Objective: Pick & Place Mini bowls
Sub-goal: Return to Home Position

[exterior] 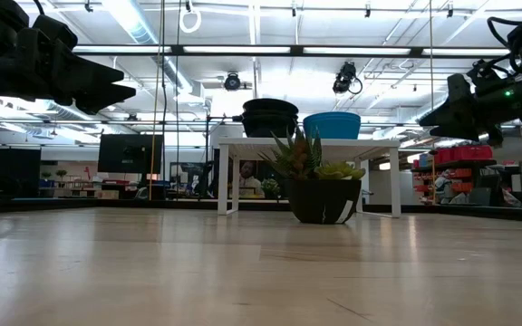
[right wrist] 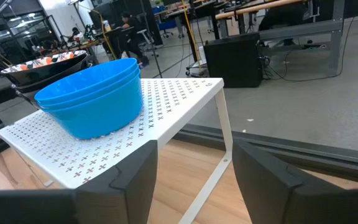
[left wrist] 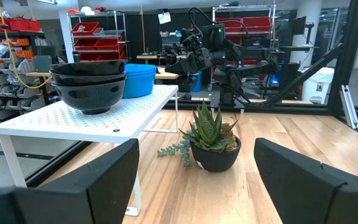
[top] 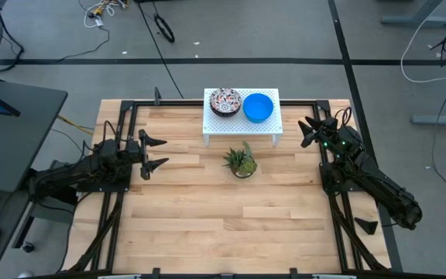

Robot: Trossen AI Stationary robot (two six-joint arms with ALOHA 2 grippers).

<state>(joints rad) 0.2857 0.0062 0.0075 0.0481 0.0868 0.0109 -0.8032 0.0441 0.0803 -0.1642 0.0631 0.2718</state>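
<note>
Two stacks of mini bowls — blue stack (top: 259, 107) and patterned stack (top: 225, 101) — are sitting side by side on a white perforated shelf (top: 241, 125) at the bench's far edge. The right pincer (top: 310, 132), fingers spread and empty, is hovering nearer, with the blue stack lying at its ten o'clock. The left pincer (top: 156, 153), likewise spread, is waiting well apart — patterned bowls at its two o'clock.

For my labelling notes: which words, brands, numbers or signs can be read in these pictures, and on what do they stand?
None can be read.
Blue bowls, patterned bowls, white perforated shelf, potted plant: no writing visible.
Red bins in the room behind: any labels are too small to read.
</note>
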